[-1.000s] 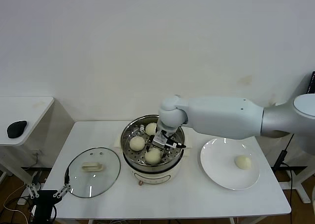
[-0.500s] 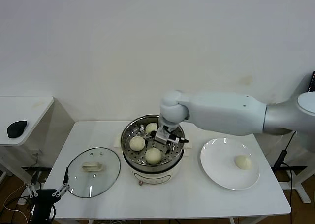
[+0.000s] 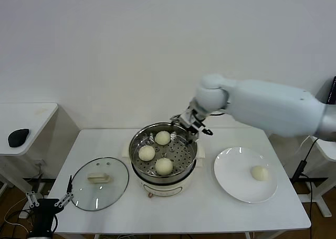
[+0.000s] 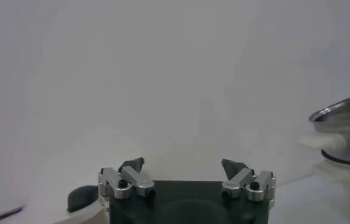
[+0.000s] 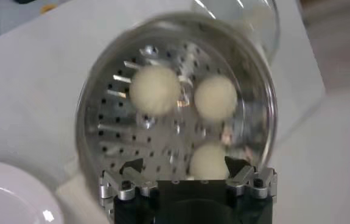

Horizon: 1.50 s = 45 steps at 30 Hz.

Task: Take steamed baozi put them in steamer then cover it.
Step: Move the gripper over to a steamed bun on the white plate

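Observation:
The steamer stands mid-table with three steamed baozi on its perforated tray: one at the back, one on the left, one at the front. Another baozi lies on the white plate. My right gripper hangs open and empty above the pot's back right rim. In the right wrist view it looks down on the steamer and its buns. The cover lies flat on the table, left of the pot. My left gripper waits open by the table's front left corner.
A side table with a dark mouse stands at the far left. The left wrist view shows my open left gripper facing a blank wall, with the steamer's edge off to one side.
My right gripper opened beside the front bun, lifted out of the steamer and drew back toward its back right rim. The three buns stay on the tray. The left arm kept still.

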Motion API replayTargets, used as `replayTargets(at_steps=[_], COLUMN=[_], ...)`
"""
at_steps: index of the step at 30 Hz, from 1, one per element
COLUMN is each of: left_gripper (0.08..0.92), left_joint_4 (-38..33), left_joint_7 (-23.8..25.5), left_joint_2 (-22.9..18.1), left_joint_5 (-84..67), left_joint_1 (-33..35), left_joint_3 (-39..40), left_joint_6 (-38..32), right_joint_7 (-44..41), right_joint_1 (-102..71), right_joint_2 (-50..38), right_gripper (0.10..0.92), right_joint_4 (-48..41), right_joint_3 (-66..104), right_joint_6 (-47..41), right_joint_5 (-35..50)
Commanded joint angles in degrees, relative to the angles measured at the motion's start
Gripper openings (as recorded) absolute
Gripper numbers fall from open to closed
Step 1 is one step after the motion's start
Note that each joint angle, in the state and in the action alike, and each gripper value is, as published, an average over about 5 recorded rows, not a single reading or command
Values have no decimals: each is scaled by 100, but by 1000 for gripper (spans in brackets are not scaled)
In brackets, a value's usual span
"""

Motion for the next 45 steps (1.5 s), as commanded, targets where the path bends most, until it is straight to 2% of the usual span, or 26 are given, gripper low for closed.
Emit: replayTargets(at_steps=[1,8,18,25,31,45], left_gripper=[823,823,823,823,823,823], left_joint_4=[62,108,129,128,109,74], left_joint_7=[4,19,15,4,3,-9], left_joint_2=[83,92,71,53,56,32], left_joint_5=[5,5,7,11,-4,-9], left_joint_1=[-116,-241,-150,-121,-58,20], left_joint_3=[133,255,276,243,148,77], left_joint_6=[16,95,107,116,104,86], right_joint_7=[-35,-105,-188,-105,-45,61], right_joint_1=[-311,-1197,-3394,-4237,-4494,-4747], right_joint_2=[-2084,-2670,-2798,-2571,-2240,-1746], right_gripper=[823,823,823,823,823,823], right_joint_4=[574,381,-278,-942,-1393,-1895], right_joint_3=[206,467,2299,3009,3280,3469], right_joint_6=[-1444,-949,-564,-360,-255,-197], right_joint_5=[3,-548,-1292,-1840,-1991,-2272])
